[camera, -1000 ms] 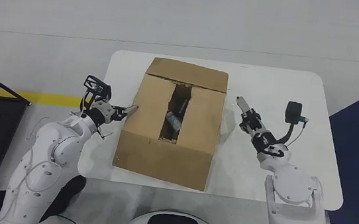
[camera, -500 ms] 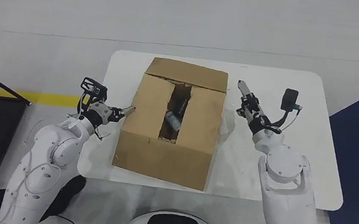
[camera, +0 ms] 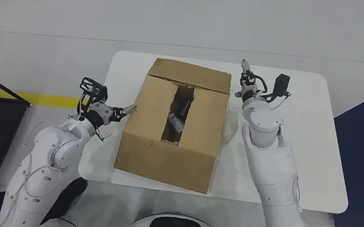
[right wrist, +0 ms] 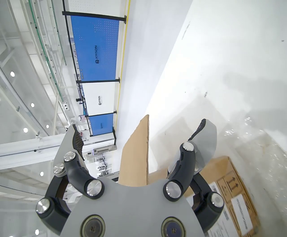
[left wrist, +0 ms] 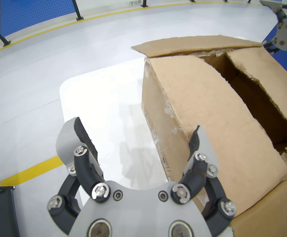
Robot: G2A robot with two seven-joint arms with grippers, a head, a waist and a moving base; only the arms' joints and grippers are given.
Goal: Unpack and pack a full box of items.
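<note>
Left gripper (camera: 128,110) (left wrist: 136,125) stands spread wide and empty just beside the left wall of the cardboard box (camera: 163,159) (left wrist: 154,121) (right wrist: 233,179), near that wall's top edge. The right gripper (camera: 244,68) (right wrist: 139,126) is also wide apart and holds nothing, at the box's far right corner.

The white table (camera: 285,159) (left wrist: 101,101) carries the box left of its middle, turned slightly askew. Its far flap (camera: 190,74) (left wrist: 190,44) lies roughly level at the far end. The left long flap (camera: 151,113) (left wrist: 201,107) and the right long flap (camera: 206,126) (left wrist: 257,67) fold inward over the top, with a narrow gap between them.

From above, that gap shows the items (camera: 176,121) inside: a grey bottle-like shape, with something dark beyond it. What they are I cannot tell.

The left wrist view shows only a dark hollow in the gap, but it adds the torn, ragged flap edges and some print on the side wall. The right wrist view adds a flap edge (right wrist: 136,157) seen end-on between the spread fingers, touching neither. Whether it lies within their reach I cannot tell. It also shows labels on the box wall.
</note>
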